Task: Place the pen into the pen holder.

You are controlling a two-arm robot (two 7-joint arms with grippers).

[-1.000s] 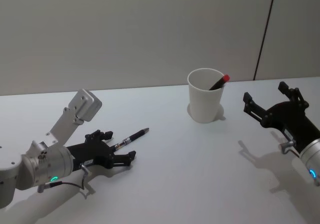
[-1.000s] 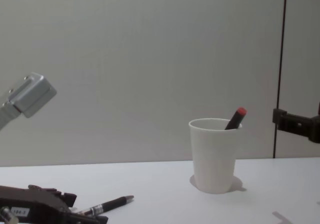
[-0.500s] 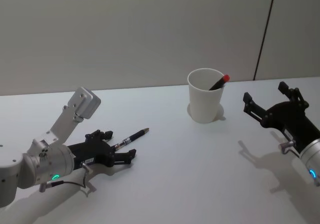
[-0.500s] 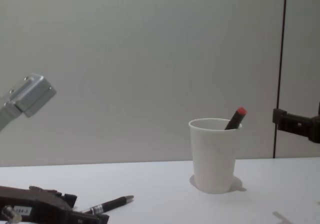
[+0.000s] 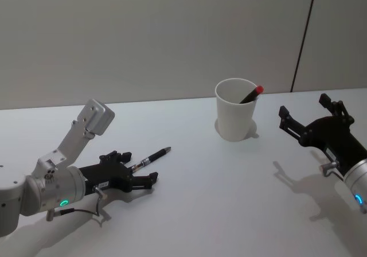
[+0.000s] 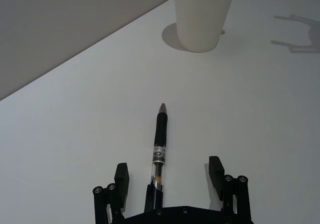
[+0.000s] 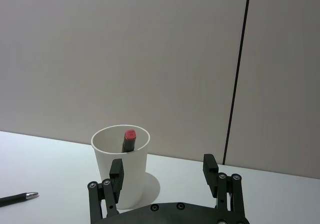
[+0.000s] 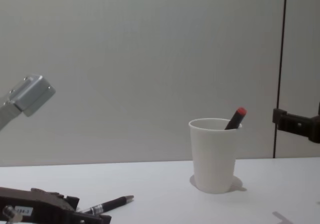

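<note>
A black pen [image 5: 150, 158] with a silver tip lies flat on the white table [image 5: 200, 199], its tip toward the pen holder. My left gripper [image 5: 139, 166] sits low over the pen's rear end, open, one finger on each side and neither touching it. In the left wrist view the pen [image 6: 160, 139] runs out from between the fingers of the left gripper [image 6: 168, 173]. The pen holder [image 5: 235, 119], a white paper cup, stands upright farther back with a red-capped pen [image 5: 252, 93] leaning inside. My right gripper [image 5: 304, 109] hovers open to the right of the cup.
A grey wall [image 5: 143, 39] rises right behind the table's far edge, with a dark vertical seam [image 5: 303, 39] at the right. From the chest view the cup [image 8: 214, 156] stands mid-right and the lying pen [image 8: 107, 205] low at the left.
My left arm has shifted very slightly over the pen. The pen, the cup and the right gripper have not moved.
</note>
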